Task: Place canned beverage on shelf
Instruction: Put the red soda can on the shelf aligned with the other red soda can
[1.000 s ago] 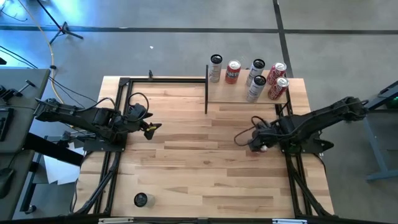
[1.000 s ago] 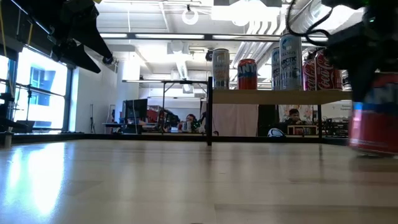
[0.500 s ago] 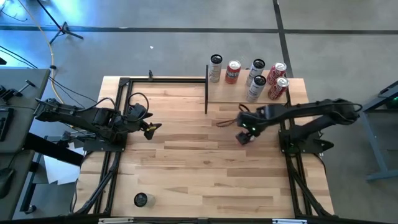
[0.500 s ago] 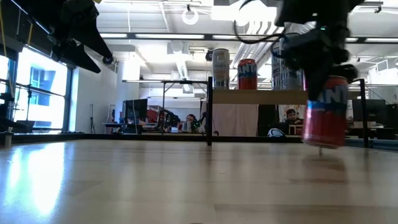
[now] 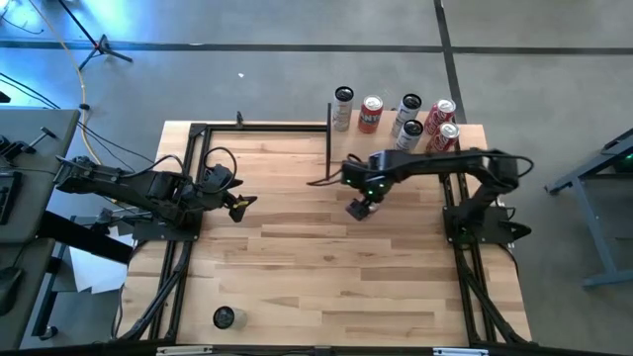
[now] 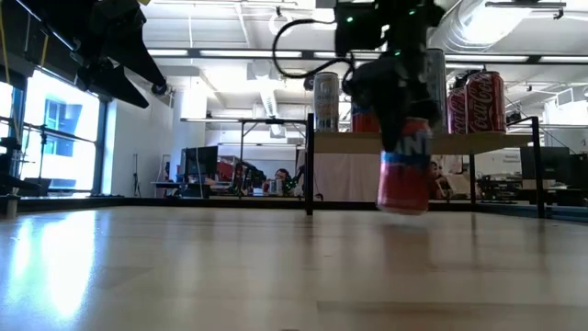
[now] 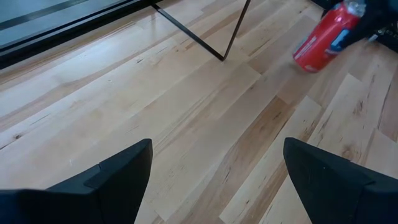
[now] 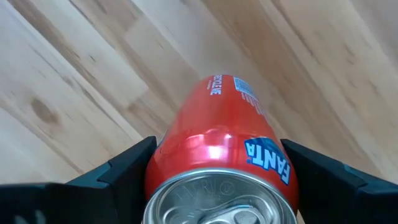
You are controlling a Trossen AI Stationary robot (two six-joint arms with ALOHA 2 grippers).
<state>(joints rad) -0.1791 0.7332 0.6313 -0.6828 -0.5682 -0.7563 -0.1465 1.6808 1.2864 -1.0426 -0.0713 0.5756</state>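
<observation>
We see the right gripper point(image 5: 358, 209) out over the middle of the tabletop point(image 5: 297, 267), its jaws pinching a red Fanta can point(image 6: 404, 170) between them. In the right wrist view the can point(image 8: 224, 168) fills the gap between the two dark fingers point(image 8: 118, 171), top end toward the camera, one finger against each side. The low view shows the can upright and hanging just below the gripper point(image 6: 397, 101), with a slim gap between its base and the wood. From above, the can sits directly under the jaws, in front of the shelf point(image 5: 381, 153) and near its black upright. On the shelf, beyond the jaws, stand six other cans point(image 5: 410, 127), well apart from the held one.

The left gripper point(image 5: 240, 204) waits near the left edge of the tabletop, its jaws spread with nothing between them; past its fingers point(image 7: 124, 171) we glimpse the red can point(image 7: 323, 40) farther off.
</observation>
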